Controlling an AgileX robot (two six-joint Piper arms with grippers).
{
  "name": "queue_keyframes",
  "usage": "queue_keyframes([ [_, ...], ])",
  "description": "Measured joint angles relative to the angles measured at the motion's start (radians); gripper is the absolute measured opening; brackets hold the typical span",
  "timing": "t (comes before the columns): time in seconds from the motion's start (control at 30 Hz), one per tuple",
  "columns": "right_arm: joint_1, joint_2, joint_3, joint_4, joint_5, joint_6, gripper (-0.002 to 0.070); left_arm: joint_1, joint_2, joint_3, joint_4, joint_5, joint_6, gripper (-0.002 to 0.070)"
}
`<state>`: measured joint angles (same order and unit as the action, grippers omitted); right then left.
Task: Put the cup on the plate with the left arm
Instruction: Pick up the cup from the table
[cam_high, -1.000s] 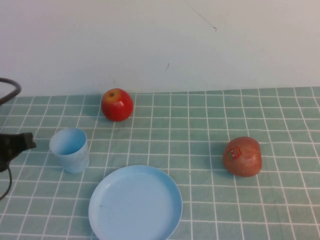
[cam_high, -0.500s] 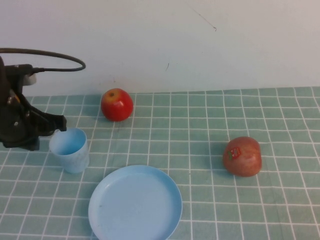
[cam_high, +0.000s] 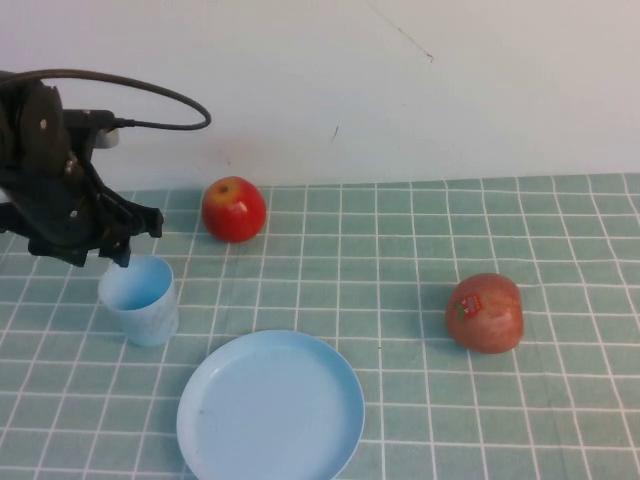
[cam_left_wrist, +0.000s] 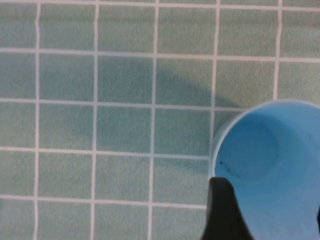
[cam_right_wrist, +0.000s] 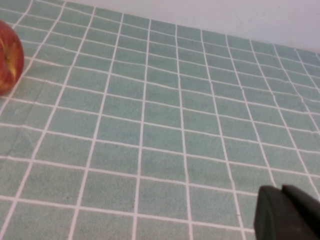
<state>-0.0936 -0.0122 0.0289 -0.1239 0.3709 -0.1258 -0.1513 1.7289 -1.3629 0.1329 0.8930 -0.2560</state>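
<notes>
The upright cup (cam_high: 140, 299), at ten o'clock from the plate (cam_high: 270, 408), is found just below the left gripper (cam_high: 112, 240), spread open and empty, one finger (cam_left_wrist: 225, 212) over the rim; the right gripper (cam_right_wrist: 285, 212), seemingly closed, is parked well apart.

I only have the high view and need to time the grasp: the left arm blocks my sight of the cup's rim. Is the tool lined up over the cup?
Observer: Mostly. In the left wrist view the left tool hangs above the cup, open. One finger sits over the rim, and the other just shows at the picture's edge.
Operator: Anything inside the cup?
Observer: Nothing; its blue bottom shows bare.
Operator: I can't see the right arm at all. Where is it?
Observer: The right tool hangs over bare green tiled cloth, with a red apple at the far edge of its wrist view.
</notes>
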Motion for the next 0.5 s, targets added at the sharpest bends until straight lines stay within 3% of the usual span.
queue_keyframes([
  [0.13, 0.000, 0.000, 0.000, 0.000, 0.000, 0.000, -0.0002, 0.000, 0.077, -0.059, 0.011, 0.017, 0.017, 0.0405],
  [0.33, 0.000, 0.000, 0.000, 0.000, 0.000, 0.000, -0.0002, 0.000, 0.203, -0.081, 0.036, 0.017, 0.020, 0.0372],
  [0.43, 0.000, 0.000, 0.000, 0.000, 0.000, 0.000, -0.0002, 0.000, 0.256, -0.081, 0.034, 0.022, 0.018, 0.0295],
  [0.5, 0.000, 0.000, 0.000, 0.000, 0.000, 0.000, -0.0002, 0.000, 0.275, -0.081, 0.025, 0.027, 0.024, 0.0144],
])
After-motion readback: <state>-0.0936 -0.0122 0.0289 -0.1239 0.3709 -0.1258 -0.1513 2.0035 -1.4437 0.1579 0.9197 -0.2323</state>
